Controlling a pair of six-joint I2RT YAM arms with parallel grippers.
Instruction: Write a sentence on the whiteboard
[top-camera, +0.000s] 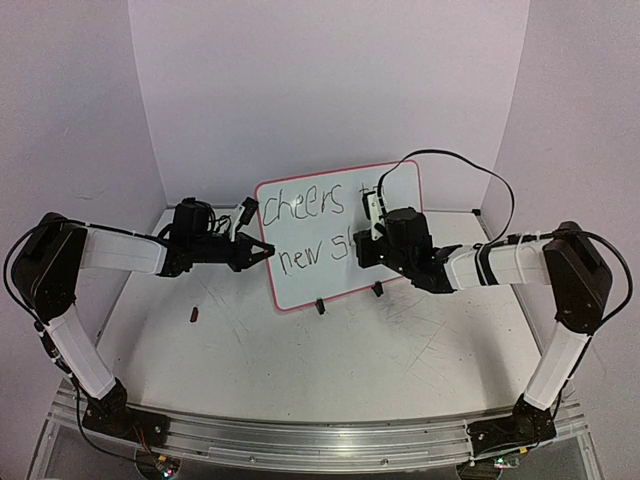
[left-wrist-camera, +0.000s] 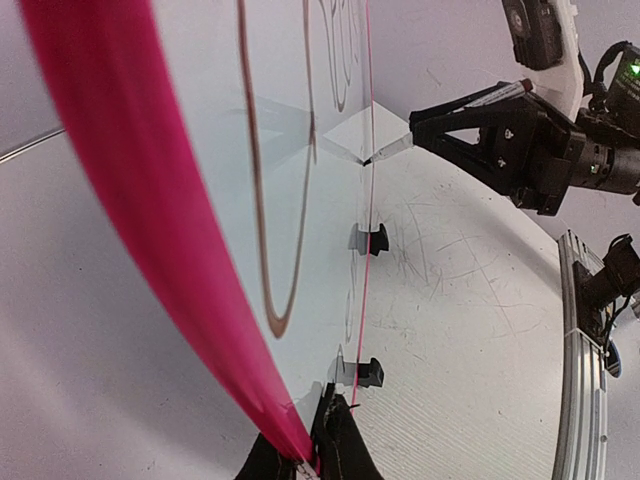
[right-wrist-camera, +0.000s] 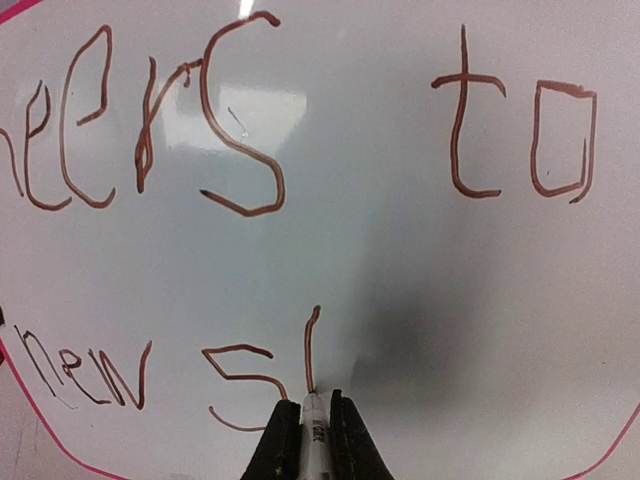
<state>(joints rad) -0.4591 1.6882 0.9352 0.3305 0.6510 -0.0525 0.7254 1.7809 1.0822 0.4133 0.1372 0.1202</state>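
The right pincer (right-wrist-camera: 312, 405), clenched on the marker (right-wrist-camera: 314, 442), could shove the board (right-wrist-camera: 400, 260) askew and spoil the stroke (right-wrist-camera: 312, 345) if it outpresses the left pincer (left-wrist-camera: 305, 455) gripping the rim (left-wrist-camera: 130, 200).

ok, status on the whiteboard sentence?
left gripper shut on whiteboard rim; right gripper shut on marker, tip on board; sentence at "cheers to new s" plus one stroke; nothing blocking.

Handwritten sentence (right-wrist-camera: 459, 110) on whiteboard (top-camera: 310, 285), top line "cheers to", lower line "new s" plus a stroke

One whiteboard (top-camera: 300, 285), two black clip feet (top-camera: 320, 307), one marker (right-wrist-camera: 313, 435), one dark scrap (top-camera: 194, 314)
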